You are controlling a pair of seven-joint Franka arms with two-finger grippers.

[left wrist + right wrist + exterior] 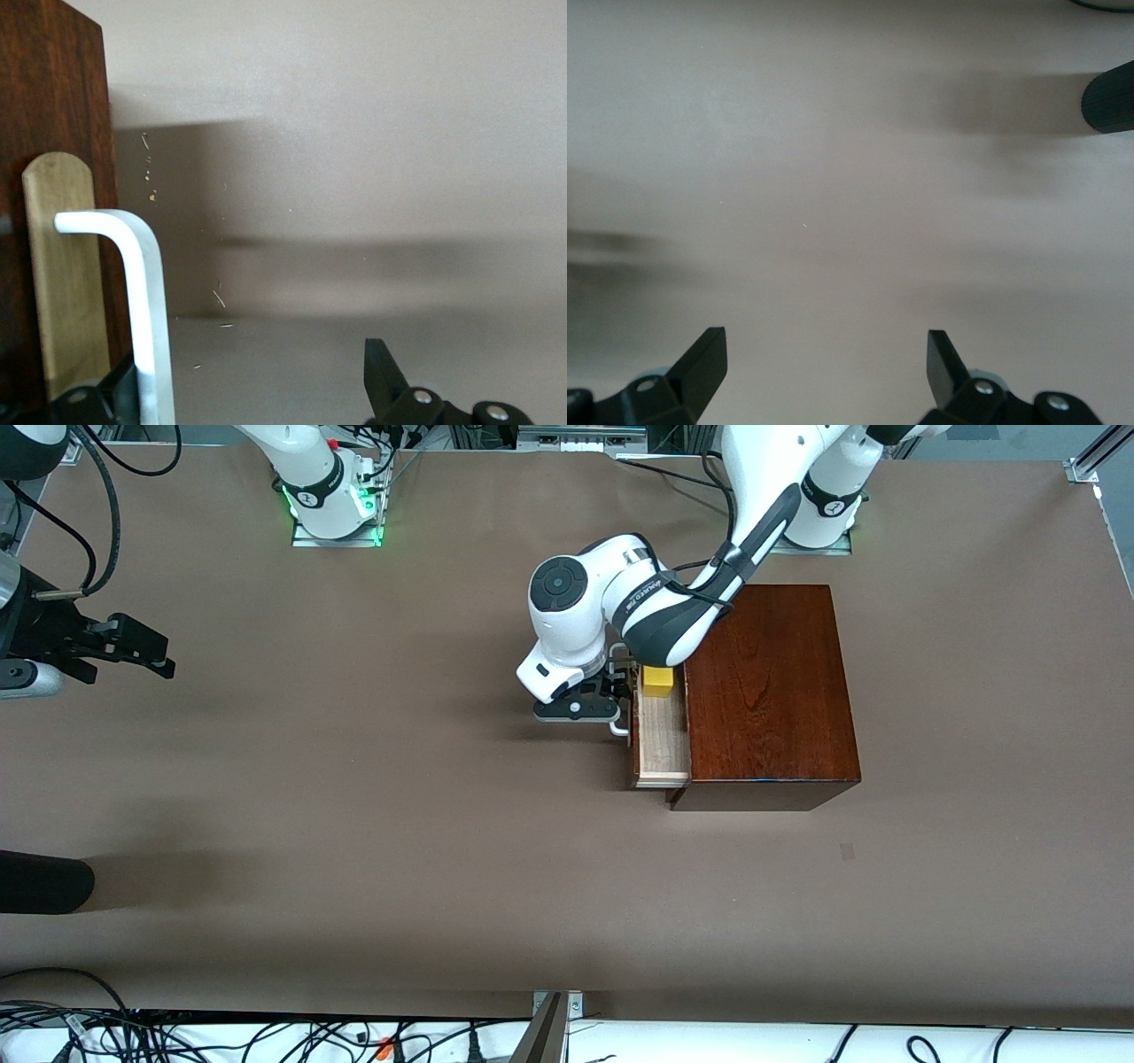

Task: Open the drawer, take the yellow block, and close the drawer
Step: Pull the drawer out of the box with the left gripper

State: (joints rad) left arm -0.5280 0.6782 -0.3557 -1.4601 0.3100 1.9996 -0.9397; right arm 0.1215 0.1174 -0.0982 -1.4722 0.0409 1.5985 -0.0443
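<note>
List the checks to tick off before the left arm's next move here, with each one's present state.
1. Sliding drawer of the dark reddish-brown wooden box pulled out: ok, partly open, pale inside showing.
2. Small bright yellow block visible in the drawer: ok, at the end nearer the bases.
3. Left claw at the white U-shaped handle: ok, fingers spread, one each side of the bar.
4. Opening wide enough to reach the block: cannot tell; the arm overhangs it.
5. Right claw out of the way: ok, open, waiting over bare table at the right arm's end.
</note>
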